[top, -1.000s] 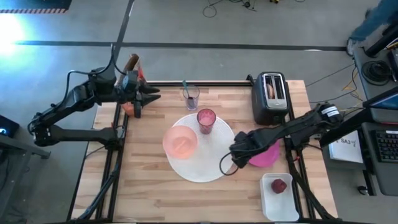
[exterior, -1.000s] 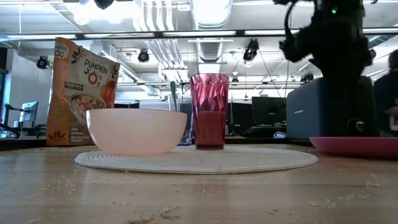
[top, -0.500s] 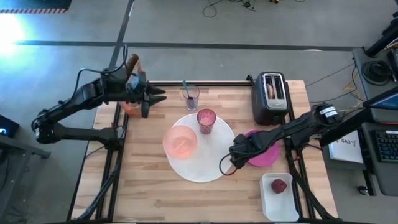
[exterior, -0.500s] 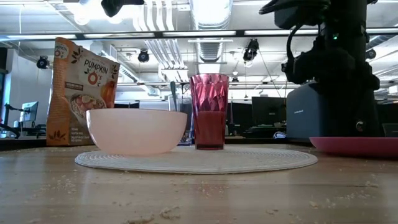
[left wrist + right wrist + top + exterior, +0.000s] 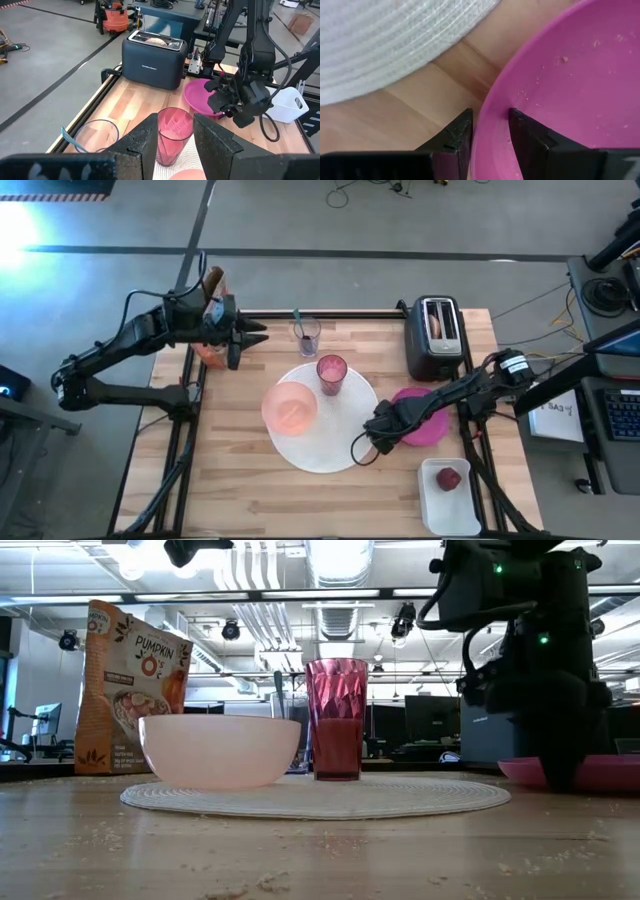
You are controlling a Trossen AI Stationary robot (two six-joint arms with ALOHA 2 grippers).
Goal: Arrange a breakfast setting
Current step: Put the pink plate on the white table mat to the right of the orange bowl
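The magenta plate (image 5: 432, 426) lies on the wood right of the round white placemat (image 5: 325, 450). My right gripper (image 5: 381, 434) is low at the plate's left rim and closing on it. The peach bowl (image 5: 290, 408) and pink cup (image 5: 331, 372) stand on the placemat. The teal-handled spoon (image 5: 297, 316) stands in a clear glass (image 5: 307, 336). The bagel (image 5: 437, 323) sits in the black toaster. The red fruit (image 5: 449, 478) lies in a white tray. My left gripper (image 5: 250, 340) is open and empty, high above the table's far left corner. My right gripper has the plate's left rim (image 5: 490, 107) between its two fingers, one finger outside the rim (image 5: 456, 135) and one on the inside of the plate (image 5: 526, 135). The fingers point down from above. The plate rests flat on the table (image 5: 600, 772).
The black toaster (image 5: 435, 338) stands at the far right. The colourful bag (image 5: 130, 680) stands at the far left corner, beside my left arm. The white tray (image 5: 448, 498) sits at the near right edge. Bare wood lies along the table's near side.
My right gripper has gone down onto the plate's left rim; in the low view it has dropped from high up to table height. My left gripper has moved a little toward the table's right.
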